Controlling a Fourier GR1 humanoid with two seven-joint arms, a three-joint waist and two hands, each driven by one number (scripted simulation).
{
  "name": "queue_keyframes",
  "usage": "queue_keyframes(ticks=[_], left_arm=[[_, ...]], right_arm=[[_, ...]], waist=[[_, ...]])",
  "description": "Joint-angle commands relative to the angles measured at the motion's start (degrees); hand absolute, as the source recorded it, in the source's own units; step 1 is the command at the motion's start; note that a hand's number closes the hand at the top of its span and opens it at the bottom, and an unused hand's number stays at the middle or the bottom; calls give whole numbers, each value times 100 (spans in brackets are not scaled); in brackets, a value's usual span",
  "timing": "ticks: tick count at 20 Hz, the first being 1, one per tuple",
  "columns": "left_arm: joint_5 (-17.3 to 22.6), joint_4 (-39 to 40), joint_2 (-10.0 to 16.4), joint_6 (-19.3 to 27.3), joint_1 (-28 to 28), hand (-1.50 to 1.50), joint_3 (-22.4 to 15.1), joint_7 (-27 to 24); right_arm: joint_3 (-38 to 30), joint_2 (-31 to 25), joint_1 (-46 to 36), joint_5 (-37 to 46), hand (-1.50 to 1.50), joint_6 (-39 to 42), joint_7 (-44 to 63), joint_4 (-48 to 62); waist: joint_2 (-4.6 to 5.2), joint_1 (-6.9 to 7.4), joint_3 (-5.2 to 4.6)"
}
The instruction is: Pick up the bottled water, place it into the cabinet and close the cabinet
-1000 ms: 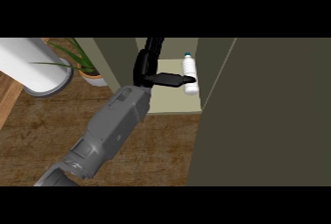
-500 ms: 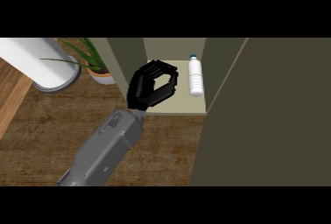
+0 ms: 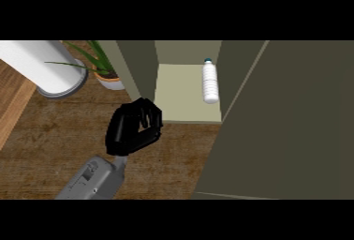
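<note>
Hovering over the wooden counter (image 3: 48,154), left hand (image 3: 135,129) is just outside the cabinet (image 3: 138,63) front edge, fingers curled in, gripping nothing. Bottled water (image 3: 211,84) is inside the cabinet on the pale shelf (image 3: 180,93), at its right side, blue cap toward the view's top, well apart from the hand. Cabinet door (image 3: 297,122) open at right. Potted plant (image 3: 104,77) and white cylinder (image 3: 41,65) upper left. Right hand out of frame
</note>
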Motion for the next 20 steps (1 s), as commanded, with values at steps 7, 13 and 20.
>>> queue_keyframes(ticks=[7,13,20], left_arm=[[9,-1943,976,-166,1812,150,274,49],[112,-2580,1265,-288,2496,150,541,-9],[147,-2521,1393,-611,2780,150,715,-181]], right_arm=[[1407,977,-1086,653,150,-219,1445,-196],[1918,1881,-1950,762,150,-211,2164,330],[1969,2555,-3640,1317,150,-589,2145,1733]], waist=[[31,-38,-11],[34,-32,-12],[45,37,-19]])
